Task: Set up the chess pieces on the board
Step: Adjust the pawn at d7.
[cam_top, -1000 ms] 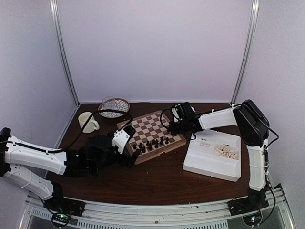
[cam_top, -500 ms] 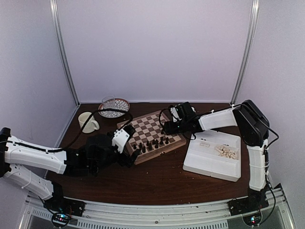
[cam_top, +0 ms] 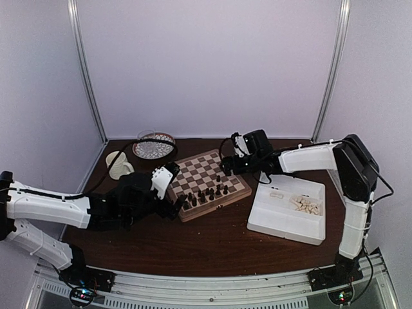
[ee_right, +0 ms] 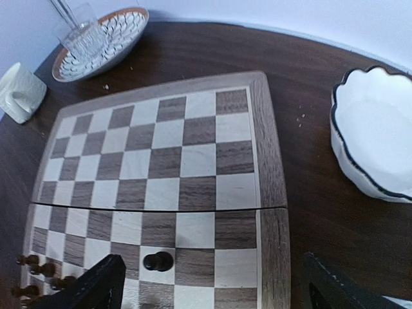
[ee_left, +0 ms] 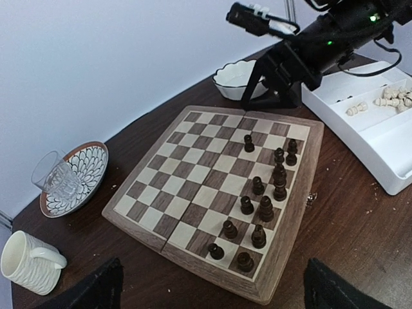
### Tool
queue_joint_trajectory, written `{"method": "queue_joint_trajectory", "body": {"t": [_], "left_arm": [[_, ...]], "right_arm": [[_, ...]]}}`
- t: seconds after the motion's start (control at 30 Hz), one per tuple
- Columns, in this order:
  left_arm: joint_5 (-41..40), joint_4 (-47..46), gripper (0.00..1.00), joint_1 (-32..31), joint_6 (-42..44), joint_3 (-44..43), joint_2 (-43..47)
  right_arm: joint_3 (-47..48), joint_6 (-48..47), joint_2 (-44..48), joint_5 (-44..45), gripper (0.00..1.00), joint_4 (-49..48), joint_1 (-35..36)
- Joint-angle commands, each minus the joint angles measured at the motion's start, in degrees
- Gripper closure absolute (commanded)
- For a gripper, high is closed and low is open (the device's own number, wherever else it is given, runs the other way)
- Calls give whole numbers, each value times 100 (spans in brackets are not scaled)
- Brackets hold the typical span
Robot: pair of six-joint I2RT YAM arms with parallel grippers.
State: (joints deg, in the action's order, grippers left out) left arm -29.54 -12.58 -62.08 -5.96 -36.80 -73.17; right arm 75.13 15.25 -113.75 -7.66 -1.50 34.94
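Observation:
The board [cam_top: 199, 168] lies mid-table. Several dark chess pieces [cam_top: 207, 193] stand in two rows along its near right edge, seen also in the left wrist view [ee_left: 261, 207]. One dark pawn [ee_right: 158, 261] stands alone a square further in, just below my right gripper [ee_right: 212, 293], which is open and empty above the board's right side [cam_top: 225, 168]. Cream chess pieces [cam_top: 308, 205] lie in the white tray. My left gripper [ee_left: 212, 299] is open and empty, hovering off the board's near left corner [cam_top: 182, 205].
The white divided tray [cam_top: 283, 222] sits right of the board. A white scalloped bowl [ee_right: 376, 141] stands just beyond the board's far right edge. A patterned plate with a glass [cam_top: 154, 146] and a cream mug [cam_top: 118, 164] stand at the back left.
My right gripper has opened, leaving a dark pawn standing on the board, and has drawn up and back from it. My left arm edged slightly away from the board.

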Motion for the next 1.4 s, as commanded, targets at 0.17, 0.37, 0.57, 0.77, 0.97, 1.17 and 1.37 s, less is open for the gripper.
{"method": "queue_joint_trajectory", "body": {"t": [0.17, 0.37, 0.57, 0.77, 0.97, 1.17, 1.37], "left_arm": [[801, 1781, 2, 530, -522, -1477, -51], [1193, 3086, 11, 611, -817, -3288, -1245], [1477, 4569, 19, 779, -981, -5250, -2883], [1832, 5352, 23, 958, -1057, -6834, -4224], [2538, 5608, 30, 1270, -1186, -7829, -5192], [2797, 5885, 31, 1451, -1190, -8700, -6019], [2899, 5988, 34, 1564, -1197, -9325, -6584]], "right_arm": [[-847, 549, 1856, 417, 6, 108, -28], [-1692, 817, 2967, 590, 8, 488, -24], [-2705, 962, 3929, 804, 9, 565, -28], [-3856, 1126, 4787, 1832, 9, -161, -31], [-4172, 1194, 5064, 2442, 9, -303, -31], [-4117, 1222, 4898, 2375, 9, -312, -26], [-4086, 1218, 4811, 2298, 9, -323, -31]]}}
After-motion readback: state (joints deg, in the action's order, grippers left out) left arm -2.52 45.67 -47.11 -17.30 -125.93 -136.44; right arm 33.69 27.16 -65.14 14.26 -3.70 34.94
